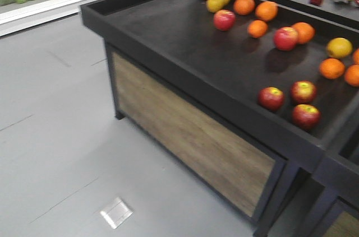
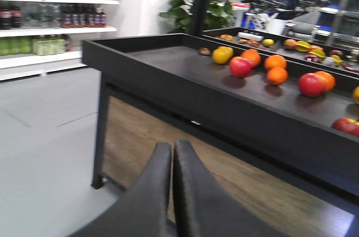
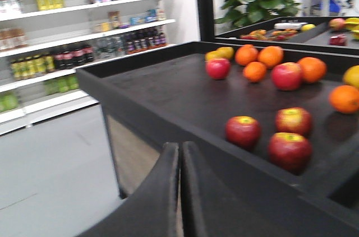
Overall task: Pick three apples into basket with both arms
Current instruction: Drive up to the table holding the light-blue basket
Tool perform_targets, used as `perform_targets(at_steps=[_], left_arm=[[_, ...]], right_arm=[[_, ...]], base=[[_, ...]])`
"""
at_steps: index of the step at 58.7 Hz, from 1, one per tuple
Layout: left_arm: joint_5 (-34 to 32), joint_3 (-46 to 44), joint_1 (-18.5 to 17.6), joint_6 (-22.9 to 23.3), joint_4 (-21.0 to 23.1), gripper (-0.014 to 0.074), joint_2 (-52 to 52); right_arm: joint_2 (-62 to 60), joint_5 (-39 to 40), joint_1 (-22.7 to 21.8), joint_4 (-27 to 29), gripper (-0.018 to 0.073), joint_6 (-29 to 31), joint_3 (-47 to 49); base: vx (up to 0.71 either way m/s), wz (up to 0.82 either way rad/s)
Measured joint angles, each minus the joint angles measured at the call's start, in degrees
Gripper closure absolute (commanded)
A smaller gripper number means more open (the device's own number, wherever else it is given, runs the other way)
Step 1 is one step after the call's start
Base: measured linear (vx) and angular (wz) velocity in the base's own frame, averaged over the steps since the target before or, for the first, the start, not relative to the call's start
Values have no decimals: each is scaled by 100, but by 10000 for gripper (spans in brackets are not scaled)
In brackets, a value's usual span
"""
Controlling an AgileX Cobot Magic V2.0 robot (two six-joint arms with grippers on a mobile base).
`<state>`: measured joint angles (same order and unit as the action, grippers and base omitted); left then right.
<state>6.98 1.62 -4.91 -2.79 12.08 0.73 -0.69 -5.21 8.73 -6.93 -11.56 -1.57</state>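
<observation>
Red apples [image 1: 303, 91], front view: three clustered by the front right edge of the stand [image 1: 168, 41], likely for reach; basket unseen.
Left wrist: left gripper [image 2: 172, 148] low before stand, jaws together, empty.
Right wrist: right gripper [image 3: 180, 148] facing apples, jaws together, empty.

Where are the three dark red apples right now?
In the front view, the apples sit together at the right, near the front rim of the black stand, just in front of two oranges.
</observation>
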Motion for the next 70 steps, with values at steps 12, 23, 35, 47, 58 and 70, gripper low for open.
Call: perform_targets(at_steps=[12,23,35,47,58,70], left_arm=[[0,0,0,0,0,602,0],[0,0,0,0,0,602,0],[0,0,0,0,0,602,0],[0,0,0,0,0,602,0],[0,0,0,0,0,602,0],[0,0,0,0,0,602,0]], right_arm=[[0,0,0,0,567,0,0],[0,0,0,0,567,0,0],[0,0,0,0,567,0,0],[0,0,0,0,567,0,0],[0,0,0,0,567,0,0],[0,0,0,0,567,0,0]], base=[[13,-51],[12,-45],[10,-39],[9,-37],[11,-44],[11,-45]])
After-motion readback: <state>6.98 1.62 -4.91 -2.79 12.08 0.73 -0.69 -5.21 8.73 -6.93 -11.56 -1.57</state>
